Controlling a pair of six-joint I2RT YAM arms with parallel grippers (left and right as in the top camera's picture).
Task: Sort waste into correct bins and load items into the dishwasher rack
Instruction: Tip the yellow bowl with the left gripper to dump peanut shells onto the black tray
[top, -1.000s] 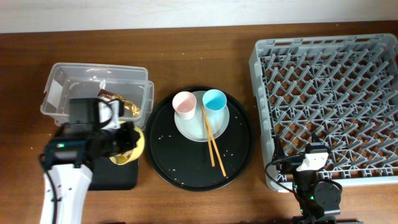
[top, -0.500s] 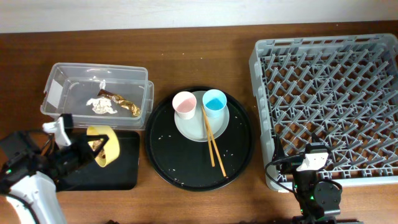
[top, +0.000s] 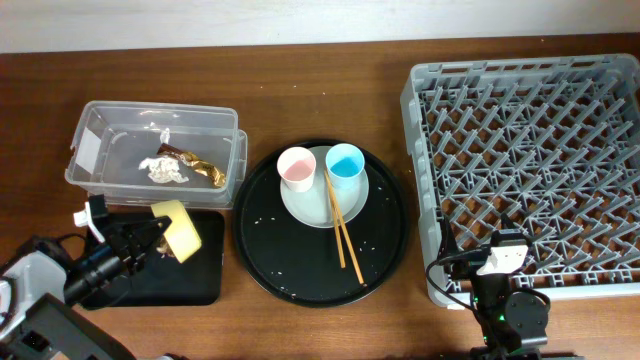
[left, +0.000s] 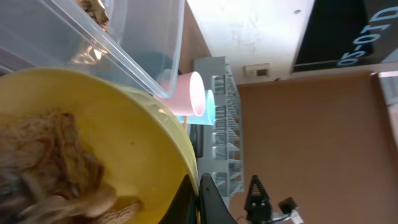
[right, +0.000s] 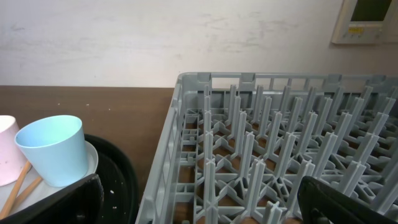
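the left arm comes in from the lower left corner of the overhead view, its forearm angled up and to the right. the left gripper (top: 152, 238) is clenched on the rim of the one yellow bowl (top: 180, 230), which is tipped onto its side above the upper part of the one shallow black tray (top: 195, 285). whether the bowl touches the tray cannot be told. in the left wrist view, tan-brown food scraps (left: 53, 158) sit inside the bowl.

above, at the upper left, one clear tub (top: 88, 148) holds one white tissue (top: 160, 170) and one gold-brown wrapper (top: 203, 168).

at the centre, one round black tray (top: 385, 250), flecked with white grains, carries one pale plate (top: 308, 208). on the plate stand two cups, the pink cup (top: 297, 167) left of the blue cup (top: 344, 162), along with two chopsticks (top: 346, 242) running down off its edge.

the one grey rack (top: 530, 150) fills the right side. the right arm sits at the lower right, reaching over the rack's lower edge, and the right gripper (right: 199, 193) has its fingers spread wide, grasping nothing.
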